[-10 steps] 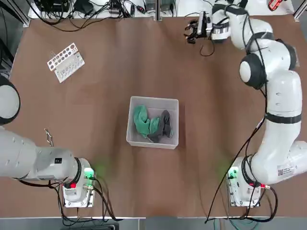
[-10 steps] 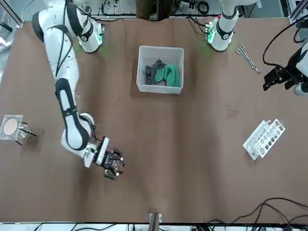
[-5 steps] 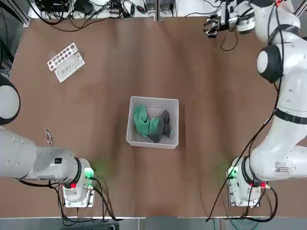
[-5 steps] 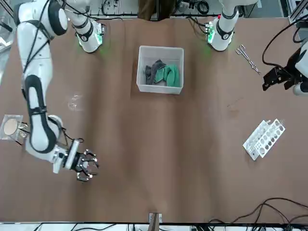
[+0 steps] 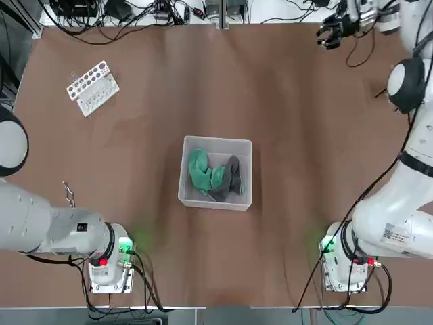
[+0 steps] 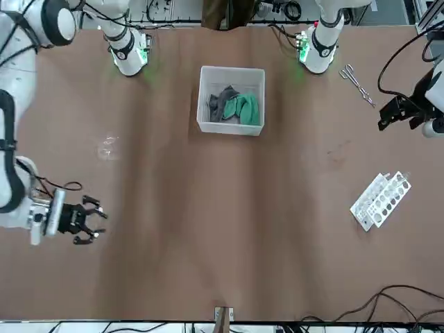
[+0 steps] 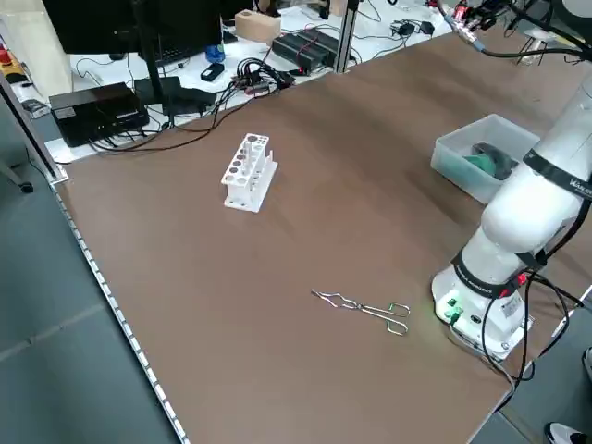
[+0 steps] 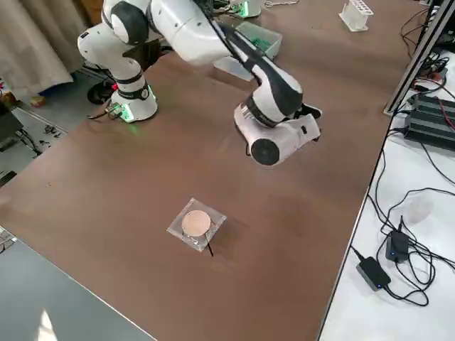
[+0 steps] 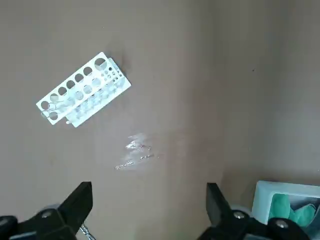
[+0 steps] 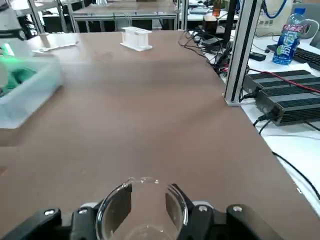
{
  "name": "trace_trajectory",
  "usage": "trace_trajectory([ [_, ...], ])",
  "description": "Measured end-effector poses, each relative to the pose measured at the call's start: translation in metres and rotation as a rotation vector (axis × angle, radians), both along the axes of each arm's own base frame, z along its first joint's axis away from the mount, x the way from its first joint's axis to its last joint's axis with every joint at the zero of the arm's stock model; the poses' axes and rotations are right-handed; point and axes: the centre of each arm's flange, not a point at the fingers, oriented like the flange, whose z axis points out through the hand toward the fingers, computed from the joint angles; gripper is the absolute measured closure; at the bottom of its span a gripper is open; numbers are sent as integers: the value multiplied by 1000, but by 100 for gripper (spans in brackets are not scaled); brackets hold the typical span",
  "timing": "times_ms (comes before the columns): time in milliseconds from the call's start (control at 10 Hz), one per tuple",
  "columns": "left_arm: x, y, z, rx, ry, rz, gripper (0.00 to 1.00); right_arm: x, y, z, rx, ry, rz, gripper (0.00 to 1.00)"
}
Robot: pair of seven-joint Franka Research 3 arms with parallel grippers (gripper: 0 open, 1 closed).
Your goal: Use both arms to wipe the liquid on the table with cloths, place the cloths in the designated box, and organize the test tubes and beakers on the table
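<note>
My right gripper (image 5: 333,30) hangs over the far right corner of the table (image 5: 135,149), shut on a small clear glass beaker (image 10: 144,197); from across the table the right gripper (image 6: 83,220) shows low on the robot's right. The box (image 5: 216,140) sits mid-table with the green cloth (image 5: 201,169) and the dark cloth (image 5: 233,175) inside. My left gripper (image 6: 399,114) is raised at the table's left side, open and empty, fingers (image 9: 80,202) spread wide near the forceps.
The white rack (image 5: 93,88) with round holes lies at the far left. Metal forceps (image 5: 67,193) rest near the left arm's base. A square dish with a brown disc (image 8: 197,224) sits at the right edge. A faint clear glassy item (image 6: 107,147) stands right of the box. Wet streaks (image 9: 135,152) glint near the rack.
The right arm has swung along the far edge toward the robot's right, carrying the beaker. The left arm has stayed still.
</note>
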Motion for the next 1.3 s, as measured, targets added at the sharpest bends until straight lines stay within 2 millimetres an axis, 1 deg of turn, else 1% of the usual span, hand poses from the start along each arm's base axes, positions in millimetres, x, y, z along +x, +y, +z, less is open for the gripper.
trace_trajectory([
  [200, 0, 0, 0, 0, 0, 0, 0, -20, -48, 1, 20, 44, 9, 59],
  [400, 0, 0, 0, 0, 0, 0, 0, -43, -91, 5, 32, 90, 27, 59],
  [500, 0, 0, 0, 0, 0, 0, 0, -52, -116, 14, 27, 106, 22, 59],
  [700, 0, 0, 0, 0, 0, 0, 0, -69, -170, 34, -4, 100, -19, 59],
  [800, 0, 0, 0, 0, 0, 0, 0, -78, -195, 43, -17, 90, -45, 59],
  [900, 0, 0, 0, 0, -1, 0, 0, -85, -215, 47, -22, 84, -71, 59],
  [1000, 0, 0, 0, 0, -1, 0, 0, -94, -232, 47, -21, 84, -98, 59],
  [1100, 0, 0, 0, 0, -1, 0, 0, -104, -249, 42, -17, 91, -126, 59],
  [1300, 0, 0, 0, 0, -1, 0, 0, -124, -286, 25, -9, 102, -192, 59],
])
